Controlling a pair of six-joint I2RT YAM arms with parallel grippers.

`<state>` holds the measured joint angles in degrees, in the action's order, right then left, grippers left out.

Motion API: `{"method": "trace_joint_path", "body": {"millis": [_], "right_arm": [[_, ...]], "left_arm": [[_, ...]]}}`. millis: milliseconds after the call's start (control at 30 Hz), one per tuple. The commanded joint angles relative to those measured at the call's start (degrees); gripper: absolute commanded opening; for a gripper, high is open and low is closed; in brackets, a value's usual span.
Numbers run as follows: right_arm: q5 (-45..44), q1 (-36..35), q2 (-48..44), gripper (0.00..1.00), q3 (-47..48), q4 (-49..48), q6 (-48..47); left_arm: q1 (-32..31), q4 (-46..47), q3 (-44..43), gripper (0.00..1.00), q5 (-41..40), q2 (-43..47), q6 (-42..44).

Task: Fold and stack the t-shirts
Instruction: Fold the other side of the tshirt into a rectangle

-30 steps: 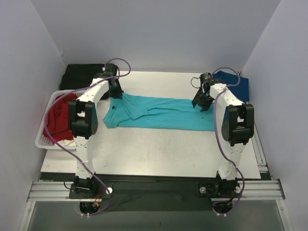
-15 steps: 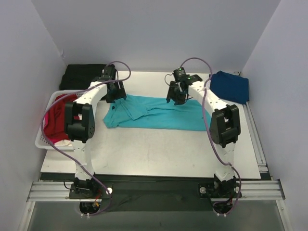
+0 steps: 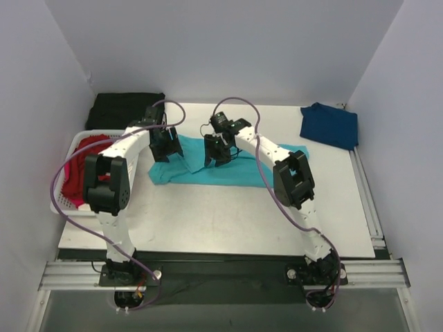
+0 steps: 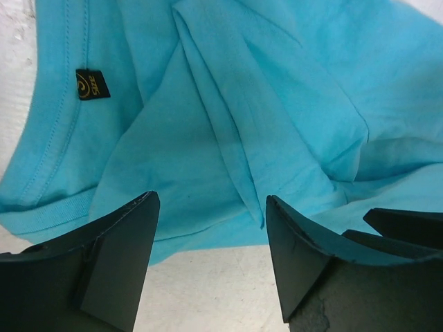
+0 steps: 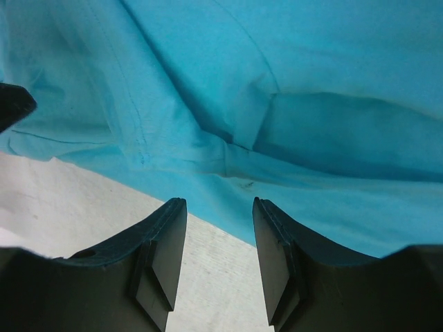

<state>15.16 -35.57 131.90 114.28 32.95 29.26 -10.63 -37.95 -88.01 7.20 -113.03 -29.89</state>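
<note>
The left fingers (image 4: 114,263) stand wide apart and hold nothing. They hang just above the soft turquoise short-sleeved t-shirt (image 4: 277,83), near its collar, where a small black label (image 4: 90,84) is sewn. The right fingers (image 5: 163,256) are about half apart. The gap between them is bare, with the near hem of the shirt and the white table (image 5: 83,207) seen through it, so they also grip nothing.

In the top view the left arm rises from the lower left, bends at the elbow and tips its wrist down over the left end of the shirt. The right arm reaches from the lower right far to the left, and its wrist is over the middle of the shirt, near the left one.

The turquoise t-shirt lies stretched across the centre of the table. The navy blue t-shirt (image 3: 330,124) lies at the upper right. The red t-shirt (image 3: 83,166) is in the white slatted plastic basket (image 3: 58,200) at the left.
</note>
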Motion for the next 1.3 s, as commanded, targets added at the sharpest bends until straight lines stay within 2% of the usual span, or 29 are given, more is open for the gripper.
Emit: {"method": "trace_joint_path", "body": {"millis": [0,333,467,600,800,1100,1267], "right_arm": [[2.8,-1.2,0.6,0.44,4.3,1.4,-1.2],[6.4,-4.3,5.3,0.43,6.6,-1.4,1.2],[4.5,-4.5,5.3,0.42,6.5,-1.6,2.1],[-1.1,-3.8,2.3,0.40,3.4,-2.1,2.6],[-3.6,-0.9,-2.5,0.40,-1.6,-3.2,3.2],[-6.3,3.6,-9.2,0.39,-11.1,-5.2,4.1],[-6.7,5.4,-12.1,0.39,-14.6,-6.1,4.1]], "left_arm": [[0.8,1.1,1.4,0.73,4.0,3.6,-1.4],[2.1,1.0,4.5,0.71,5.8,6.2,-1.3],[2.2,1.1,5.7,0.70,7.9,7.3,-1.0],[1.8,1.4,6.5,0.68,10.9,7.4,-1.6],[-0.8,2.8,6.8,0.67,11.8,6.3,-3.4],[-5.4,3.6,5.3,0.66,7.7,2.3,-7.1],[-6.0,4.2,4.3,0.61,5.0,0.1,-8.5]]}}
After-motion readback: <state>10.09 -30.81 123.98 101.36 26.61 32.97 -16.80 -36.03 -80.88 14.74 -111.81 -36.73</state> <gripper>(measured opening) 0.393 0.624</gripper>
